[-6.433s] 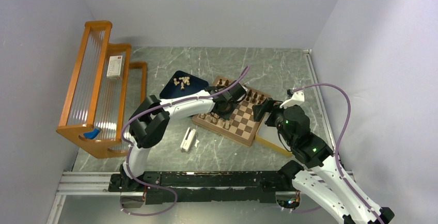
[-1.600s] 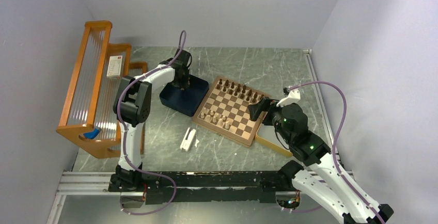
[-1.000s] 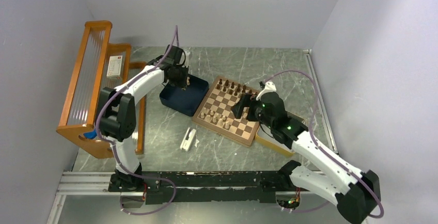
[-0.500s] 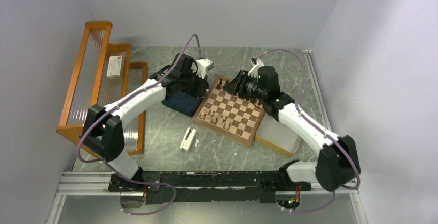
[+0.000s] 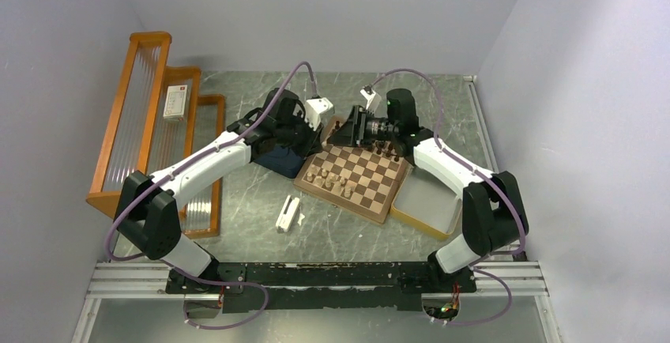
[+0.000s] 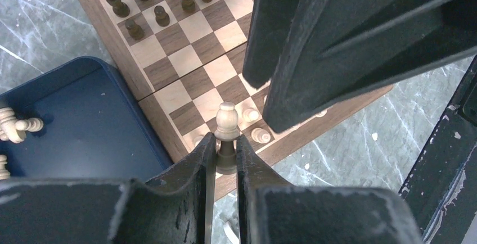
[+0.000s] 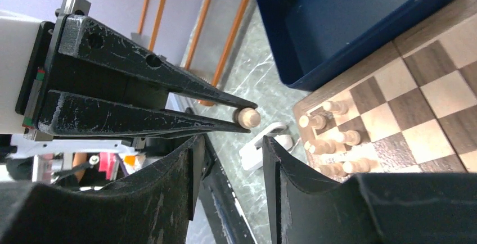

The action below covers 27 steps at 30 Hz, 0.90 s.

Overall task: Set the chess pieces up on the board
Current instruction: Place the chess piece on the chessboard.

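Pale tan pieces (image 5: 328,179) line the near edge of the square checkered wooden board (image 5: 371,183). Just beside it, the dark blue tray (image 6: 84,126) holds loose pale figures (image 6: 14,126). Above the board's left edge, the left end effector (image 6: 224,143) pinches one pale tan turned piece (image 6: 227,121) low down, its head free, seemingly offered. The right end effector (image 7: 230,141) faces it, fingers parted, empty.

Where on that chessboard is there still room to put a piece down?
The middle rows of the board are bare, between the dark pieces along the far edge and the pale pieces along the near edge. It is crowded by the blue tray, where the left tool and right tool meet.
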{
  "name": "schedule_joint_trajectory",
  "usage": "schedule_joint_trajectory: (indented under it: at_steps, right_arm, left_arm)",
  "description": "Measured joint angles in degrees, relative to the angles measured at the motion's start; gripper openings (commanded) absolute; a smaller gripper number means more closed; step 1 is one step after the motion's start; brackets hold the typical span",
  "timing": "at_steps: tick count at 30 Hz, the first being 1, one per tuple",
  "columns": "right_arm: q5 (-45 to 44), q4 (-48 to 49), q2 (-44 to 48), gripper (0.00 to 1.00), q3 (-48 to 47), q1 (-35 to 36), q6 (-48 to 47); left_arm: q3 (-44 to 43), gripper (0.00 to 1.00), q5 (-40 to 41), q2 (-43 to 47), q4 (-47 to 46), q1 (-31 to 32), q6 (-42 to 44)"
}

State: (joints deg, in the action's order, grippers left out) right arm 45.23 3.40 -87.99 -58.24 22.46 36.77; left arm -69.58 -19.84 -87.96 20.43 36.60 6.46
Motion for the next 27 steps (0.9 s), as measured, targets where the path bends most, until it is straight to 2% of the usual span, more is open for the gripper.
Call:
schedule_joint_trajectory:
  at_steps: [7, 14, 24, 27]
  right_arm:
    - [4.28, 2.97, -2.16, 0.47, 0.94, 0.11, 1.84]
    - [4.83, 2.51, -2.84, 0.4, 1.11, 0.46, 1.92]
    - [4.28, 2.69, -3.08, 0.39, 1.46, 0.87, 3.93]
    - [4.31, 2.73, -3.76, 0.36, 1.46, 0.98, 4.11]
  left_arm:
    - [0.13, 0.18, -0.44, 0.0, -0.74, 0.5, 0.92]
    - [1.6, 0.18, -2.45, 0.02, -1.84, 0.72, 1.88]
    - [2.32, 0.18, -3.58, 0.24, -2.19, 0.87, 3.06]
    - [2.71, 0.18, -3.85, 0.37, -2.23, 0.92, 3.28]
